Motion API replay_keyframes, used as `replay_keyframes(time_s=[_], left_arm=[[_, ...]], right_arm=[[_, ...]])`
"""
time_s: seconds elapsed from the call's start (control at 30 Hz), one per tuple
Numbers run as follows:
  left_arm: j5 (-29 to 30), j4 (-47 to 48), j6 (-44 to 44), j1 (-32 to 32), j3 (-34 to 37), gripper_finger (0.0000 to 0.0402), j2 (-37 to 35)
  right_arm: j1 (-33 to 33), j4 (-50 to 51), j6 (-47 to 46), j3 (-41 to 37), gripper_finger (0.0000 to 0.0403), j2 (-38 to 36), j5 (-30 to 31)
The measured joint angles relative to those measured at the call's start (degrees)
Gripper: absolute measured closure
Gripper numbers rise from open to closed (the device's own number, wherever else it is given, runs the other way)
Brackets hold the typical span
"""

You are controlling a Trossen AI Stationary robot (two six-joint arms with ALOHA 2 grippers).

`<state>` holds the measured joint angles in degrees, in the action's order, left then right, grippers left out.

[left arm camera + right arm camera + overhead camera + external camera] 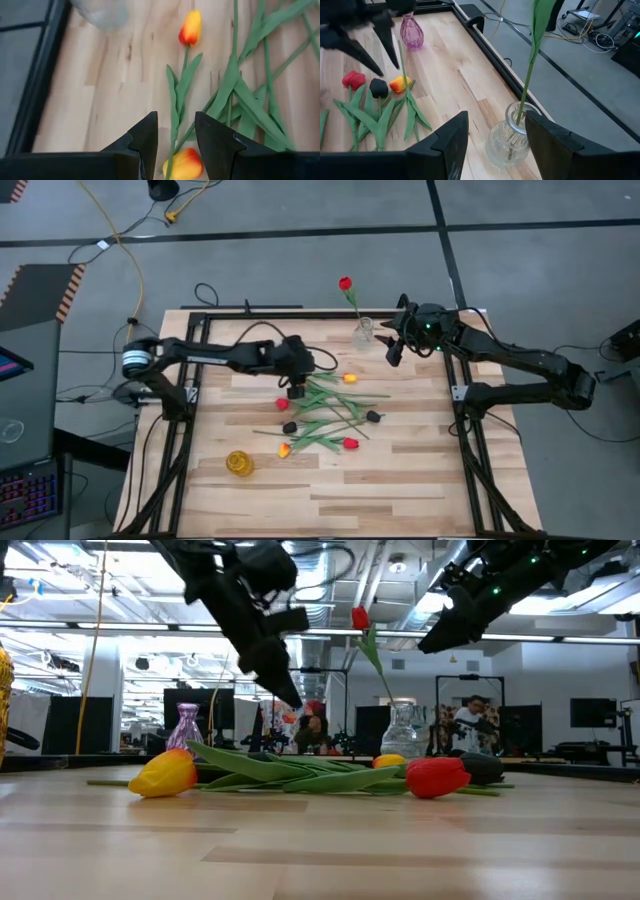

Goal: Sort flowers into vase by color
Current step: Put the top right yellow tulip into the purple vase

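Table [400, 470] of pale wood planks in a black frame carried everything. Left arm reached in from the table's left edge, its hand [296, 391] hanging over the left end of the flower pile. Left hand's fingers [145, 137] stood partly apart with a green stem running between them and a yellow-orange head just below the tips; no grip on it was visible, fingers looked clear of the stem. Right arm came in from the right edge, its hand [394, 350] near the back of the table just beside the clear glass vase [363, 333]. Right hand's fingers [451, 140] were spread wide on either side of the vase in the wrist view, holding nothing.

Flowers [325, 415] lay in a loose heap mid-table, stems and leaves crossing: red heads at the left and lower right, yellow-orange heads at the upper right and lower left, near-black heads at the left and right. One red tulip [345, 284] stood upright in the clear glass vase, stem leaning a bit. Purple vase [412, 33] stood upright near the table's far left part in the right wrist view. Yellow glass vase [239, 464] sat toward the front left, apart from the heap. People showed far off in the room behind, low view.
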<state>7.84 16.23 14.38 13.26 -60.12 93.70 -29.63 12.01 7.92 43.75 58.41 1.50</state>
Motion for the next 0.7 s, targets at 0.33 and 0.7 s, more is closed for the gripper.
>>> replay_keyframes(time_s=[0.33, 0.7], left_arm=[[0.21, 1.86, 0.26, 0.07, -2.93, 0.0283, 8.05], [0.73, 1.86, -0.03, 1.93, -2.97, 0.0283, 8.71]], right_arm=[[0.0, 0.0, 0.0, 0.0, 0.0179, 0.0, 0.0], [0.0, 0.0, 0.0, 0.0, 0.0179, 0.0, 0.02]])
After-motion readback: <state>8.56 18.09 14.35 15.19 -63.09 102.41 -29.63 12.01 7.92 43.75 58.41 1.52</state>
